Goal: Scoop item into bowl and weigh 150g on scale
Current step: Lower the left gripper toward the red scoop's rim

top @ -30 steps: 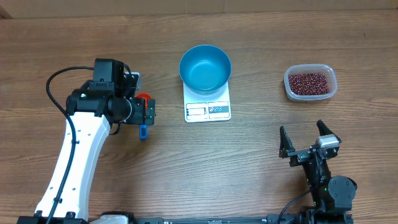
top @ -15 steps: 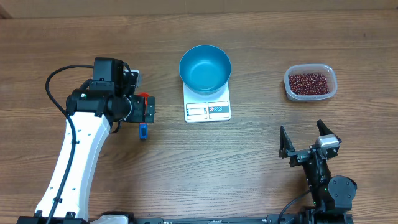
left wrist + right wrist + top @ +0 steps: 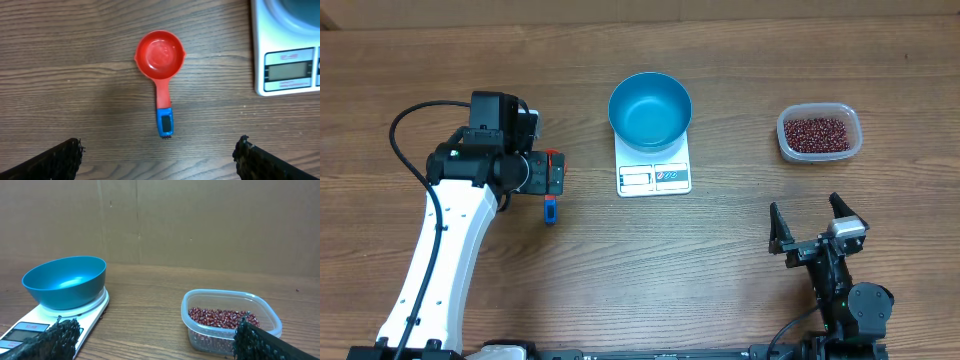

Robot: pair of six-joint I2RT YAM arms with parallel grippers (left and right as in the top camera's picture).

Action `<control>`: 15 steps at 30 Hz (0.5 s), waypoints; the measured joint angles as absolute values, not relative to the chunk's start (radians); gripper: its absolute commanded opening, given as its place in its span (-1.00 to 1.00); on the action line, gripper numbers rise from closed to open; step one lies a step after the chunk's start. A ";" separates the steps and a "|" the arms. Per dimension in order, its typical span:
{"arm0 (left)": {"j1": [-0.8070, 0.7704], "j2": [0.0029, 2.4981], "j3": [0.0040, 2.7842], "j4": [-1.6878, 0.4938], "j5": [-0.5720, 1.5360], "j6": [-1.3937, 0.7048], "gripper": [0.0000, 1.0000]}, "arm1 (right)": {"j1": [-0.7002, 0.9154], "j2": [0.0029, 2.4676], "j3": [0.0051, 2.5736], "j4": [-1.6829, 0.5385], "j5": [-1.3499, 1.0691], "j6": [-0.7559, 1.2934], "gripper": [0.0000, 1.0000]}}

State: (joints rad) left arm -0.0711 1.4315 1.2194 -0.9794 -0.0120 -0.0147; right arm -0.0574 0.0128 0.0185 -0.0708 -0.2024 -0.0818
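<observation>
- Nearest the robot, the right pincer [image 3: 806,222] is held well above the bare desk [image 3: 720,260], its jaws spread wide and nothing between them; no part in the present step is judged to fall to it.
- Further in on the left, the left pincer [image 3: 157,159] hangs fully open and empty above the scoop [image 3: 160,55], which lies flat on the desk, red cup away from the wrist and blue handle end towards it.
- The step in hand is judged to be the pick-up of the scoop.
- In the wrist view the handle runs between the two jaws, so the closing line is already set across it.
- A straight descent is advised, with the grip taken on the blue end, so that the cup is left free and level.
- The fingertips should be brought down either side of the handle before the jaws are closed, lest the scoop be pushed aside.
- Just beside the scoop, towards the middle, the scale [image 3: 654,178] is seen, and it should be cleared when the scoop is lifted.
- On the far part of the scale the bowl [image 3: 650,110] is standing, and it looks empty.
- Far right, well apart from the scoop, the beans [image 3: 817,132] are heaped in the clear tub [image 3: 819,159]; none have been weighed yet.
</observation>
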 measured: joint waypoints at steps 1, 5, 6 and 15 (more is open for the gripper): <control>-0.071 1.436 1.219 -0.979 -0.016 -0.014 0.99 | -0.057 0.013 0.019 -0.071 -0.202 -0.082 1.00; -0.071 1.476 1.219 -0.963 -0.028 0.000 0.99 | -0.057 0.013 0.019 -0.071 -0.202 -0.083 1.00; -0.071 1.487 1.219 -0.957 -0.029 0.001 0.99 | -0.057 0.013 0.019 -0.070 -0.202 -0.083 1.00; -0.064 1.587 1.219 -0.908 -0.031 0.004 0.99 | -0.057 0.013 0.019 -0.071 -0.202 -0.082 1.00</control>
